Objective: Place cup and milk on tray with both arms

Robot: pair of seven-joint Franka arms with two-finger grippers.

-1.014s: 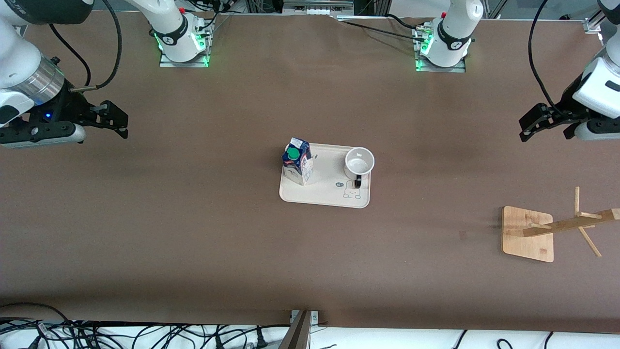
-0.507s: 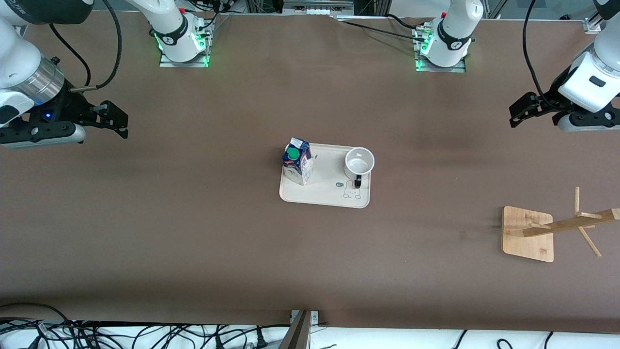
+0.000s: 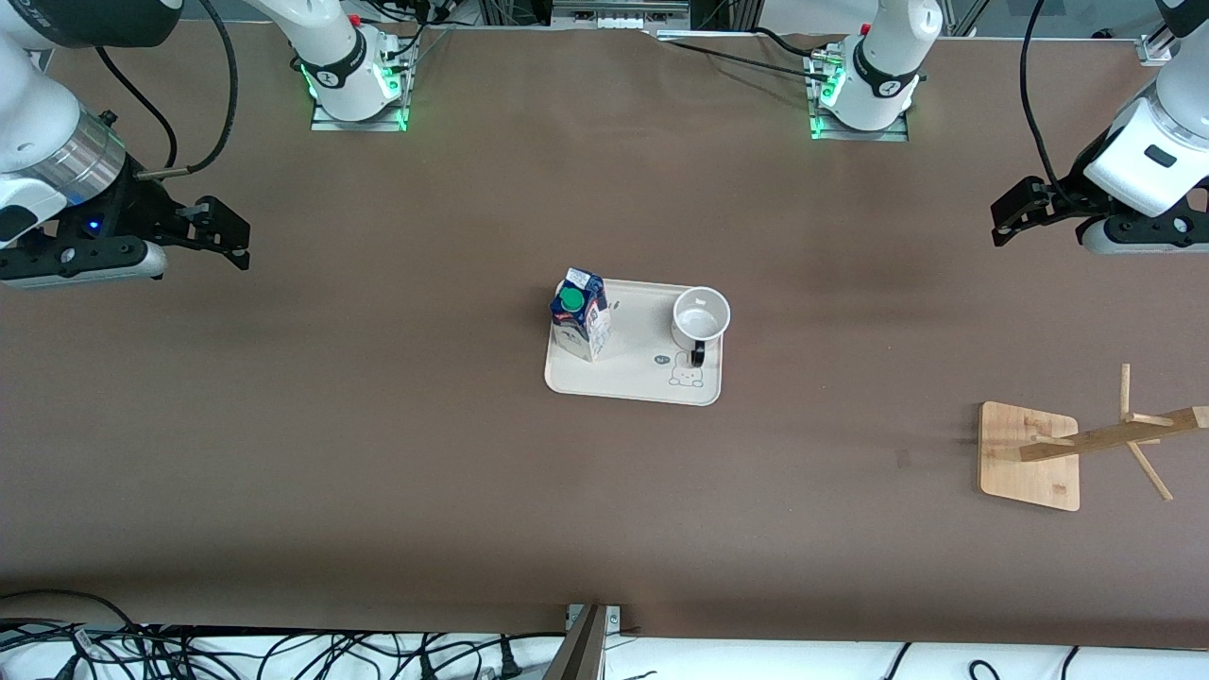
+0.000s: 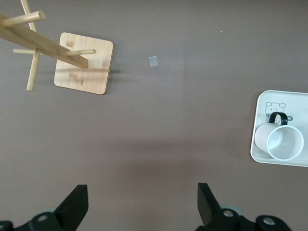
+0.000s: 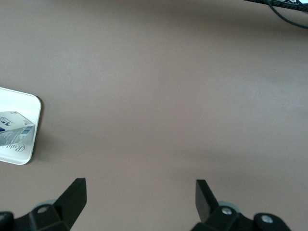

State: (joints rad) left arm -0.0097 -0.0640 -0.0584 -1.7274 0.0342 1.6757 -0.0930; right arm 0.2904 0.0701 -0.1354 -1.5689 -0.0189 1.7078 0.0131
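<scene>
The cream tray [image 3: 631, 382] lies at the table's middle. The milk carton [image 3: 579, 326] with its green cap stands upright on the tray's end toward the right arm. The white cup [image 3: 701, 319] stands upright on the end toward the left arm, its black handle turned to the front camera. My left gripper [image 3: 1005, 222] is open and empty, up over bare table toward the left arm's end. My right gripper [image 3: 232, 241] is open and empty over bare table toward the right arm's end. The left wrist view shows its gripper [image 4: 142, 202], the cup [image 4: 284, 143] and the tray [image 4: 298, 100]. The right wrist view shows its gripper [image 5: 139, 197], the carton [image 5: 13, 126] and a tray corner [image 5: 21, 103].
A wooden rack with pegs on a square base [image 3: 1030, 455] stands toward the left arm's end, nearer to the front camera than the tray; it also shows in the left wrist view [image 4: 83, 69]. Cables lie along the table's front edge [image 3: 283, 652].
My left gripper has moved a little toward the arms' bases and slightly toward the table's middle, still open. The right arm, the tray, the cup and the carton have not moved.
</scene>
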